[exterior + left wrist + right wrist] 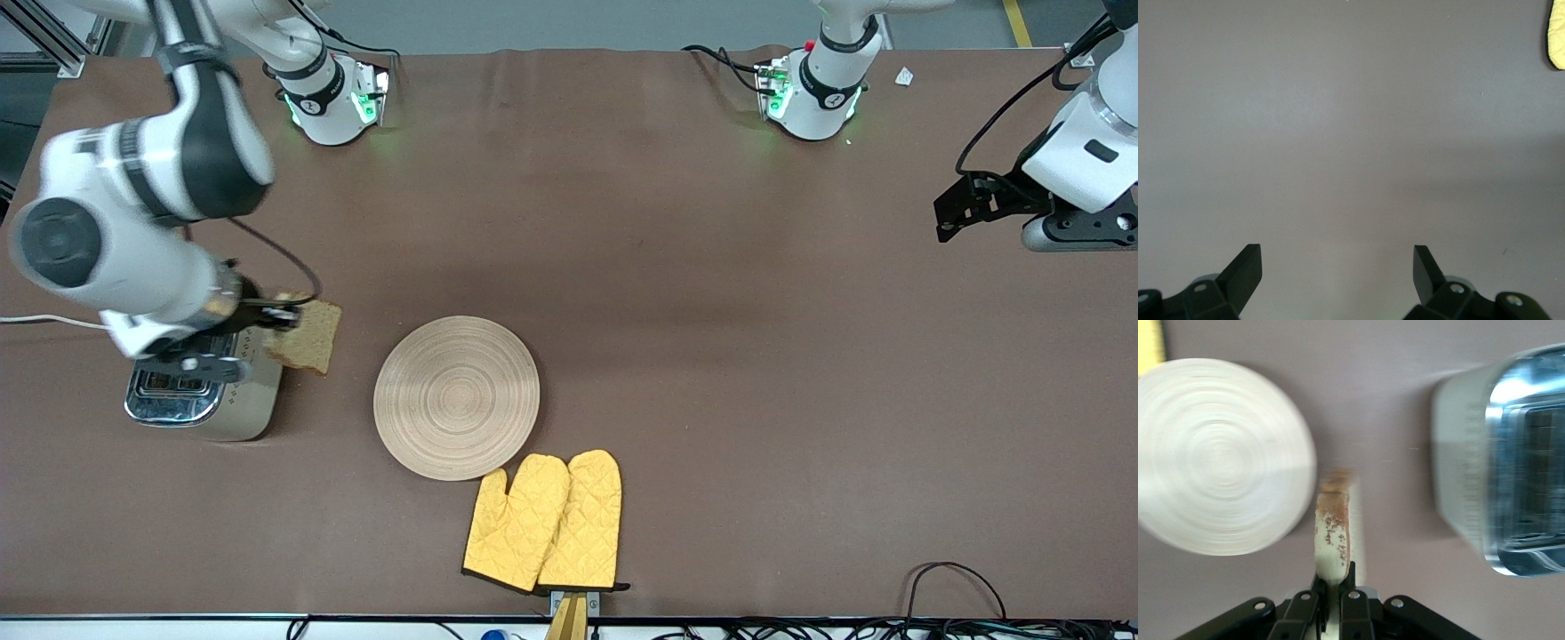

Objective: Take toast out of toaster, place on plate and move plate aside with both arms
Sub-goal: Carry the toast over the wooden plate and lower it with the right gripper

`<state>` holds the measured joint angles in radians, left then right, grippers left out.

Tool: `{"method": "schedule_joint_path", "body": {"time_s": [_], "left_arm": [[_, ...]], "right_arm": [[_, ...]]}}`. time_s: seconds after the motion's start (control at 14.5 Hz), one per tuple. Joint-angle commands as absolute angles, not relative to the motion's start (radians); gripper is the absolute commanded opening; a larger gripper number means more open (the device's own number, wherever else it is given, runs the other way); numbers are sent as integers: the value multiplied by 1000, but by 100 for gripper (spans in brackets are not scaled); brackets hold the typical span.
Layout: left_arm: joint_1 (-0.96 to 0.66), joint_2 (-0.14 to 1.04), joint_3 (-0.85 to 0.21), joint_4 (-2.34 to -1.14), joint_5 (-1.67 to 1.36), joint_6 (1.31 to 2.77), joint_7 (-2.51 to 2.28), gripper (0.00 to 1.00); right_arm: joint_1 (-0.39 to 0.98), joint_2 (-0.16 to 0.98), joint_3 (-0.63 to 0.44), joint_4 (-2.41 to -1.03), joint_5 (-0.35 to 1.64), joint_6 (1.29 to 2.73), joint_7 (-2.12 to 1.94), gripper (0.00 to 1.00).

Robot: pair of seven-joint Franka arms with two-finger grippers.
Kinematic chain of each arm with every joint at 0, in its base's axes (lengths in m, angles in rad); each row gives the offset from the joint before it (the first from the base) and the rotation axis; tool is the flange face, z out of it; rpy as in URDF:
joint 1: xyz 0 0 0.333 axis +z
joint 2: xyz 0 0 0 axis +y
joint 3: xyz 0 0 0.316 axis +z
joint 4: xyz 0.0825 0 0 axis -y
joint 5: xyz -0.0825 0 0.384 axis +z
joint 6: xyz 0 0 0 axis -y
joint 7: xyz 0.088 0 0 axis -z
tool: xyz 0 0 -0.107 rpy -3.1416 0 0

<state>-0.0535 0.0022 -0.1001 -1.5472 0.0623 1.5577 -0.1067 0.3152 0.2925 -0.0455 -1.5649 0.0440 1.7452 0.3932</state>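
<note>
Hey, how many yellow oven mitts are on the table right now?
2. The oven mitts lie side by side, one partly over the other, at the table edge nearest the front camera, just nearer than the plate. No others show.

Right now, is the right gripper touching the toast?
Touching. The right wrist view shows the right gripper with its fingers closed on the edge of the toast, held in the air between the toaster and the plate.

Right hand [277,314] grips the toast [309,337] above the toaster [203,391]; plate [456,397] at the toaster's three o'clock, mitts [544,522] touching its five o'clock edge
</note>
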Motion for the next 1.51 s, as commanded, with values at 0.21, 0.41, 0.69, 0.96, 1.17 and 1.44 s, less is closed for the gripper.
{"method": "schedule_joint_path", "body": {"time_s": [0.21,0.41,0.69,0.96,1.17,1.44], "left_arm": [[-46,14,-103,-1523,77,1537,-97,100],[-51,20,-106,-1523,74,1537,-107,100],[-41,21,-106,-1520,83,1537,-92,100],[-57,23,-109,-1519,83,1537,-101,100],[-51,21,-114,-1545,52,1516,-91,100],[5,53,-107,-1592,-182,1496,-94,100]], "right_arm": [[462,339,-58,-1739,328,2144,414,0],[508,385,-54,-1828,504,2382,384,0],[473,434,-54,-1821,644,2411,237,0],[398,489,-55,-1805,676,2431,44,68],[342,497,-58,-1818,672,2416,-90,100],[299,445,-93,-1832,573,2264,-103,100]]}}
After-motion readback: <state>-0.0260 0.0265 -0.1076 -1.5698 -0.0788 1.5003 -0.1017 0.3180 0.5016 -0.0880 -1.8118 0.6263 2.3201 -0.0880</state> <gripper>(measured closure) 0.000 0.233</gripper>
